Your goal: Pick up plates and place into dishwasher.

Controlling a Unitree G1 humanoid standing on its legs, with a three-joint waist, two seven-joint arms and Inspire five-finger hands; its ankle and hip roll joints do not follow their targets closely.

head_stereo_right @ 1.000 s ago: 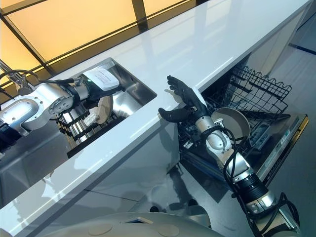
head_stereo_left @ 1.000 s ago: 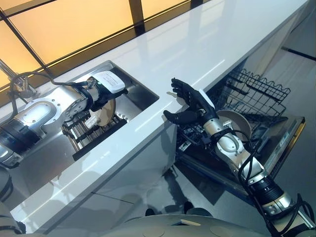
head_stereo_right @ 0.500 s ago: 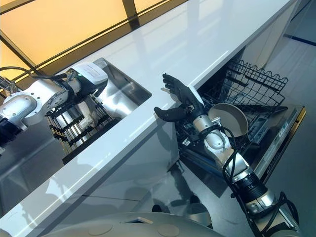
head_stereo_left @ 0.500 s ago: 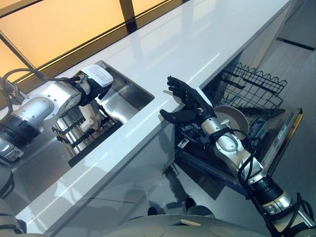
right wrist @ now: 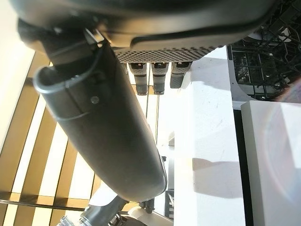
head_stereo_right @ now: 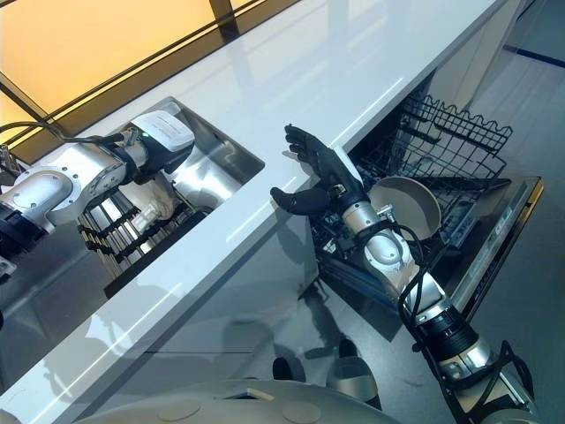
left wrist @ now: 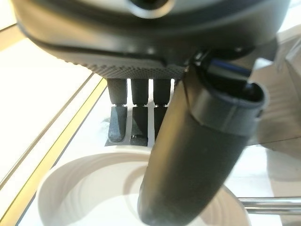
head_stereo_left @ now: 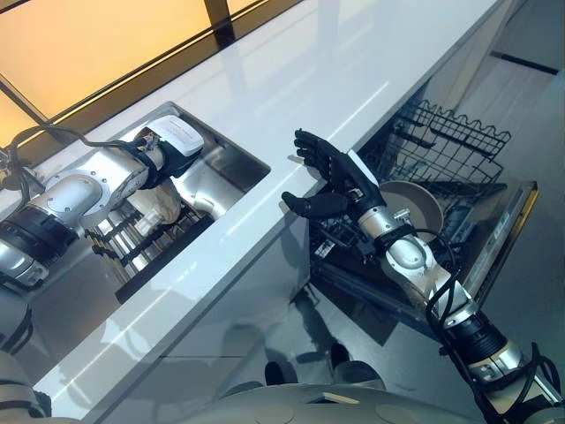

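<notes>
Reaching into the sink [head_stereo_left: 231, 168], the left hand [head_stereo_left: 166, 152] pinches a pale plate [left wrist: 84, 188] standing in the dark rack [head_stereo_left: 146, 234], thumb on its face and fingers behind the rim. The right hand [head_stereo_left: 331, 181] waits with fingers spread above the white bench [head_stereo_left: 335, 71] edge (holding nothing) beside the dishwasher [head_stereo_left: 459, 177], where one plate [head_stereo_left: 415, 205] already sits. Lifting straight up should clear the rack's prongs.

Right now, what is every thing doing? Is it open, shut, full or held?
Left hand: fingers curled round a plate's rim, in the sink.
Plate: white, held over the sink rack.
Right hand: open, holding nothing, above the counter's edge.
Dishwasher: door down, rack pulled out.
Bowl: sitting in the dishwasher rack.
Sink rack: one dish standing in it.
</notes>
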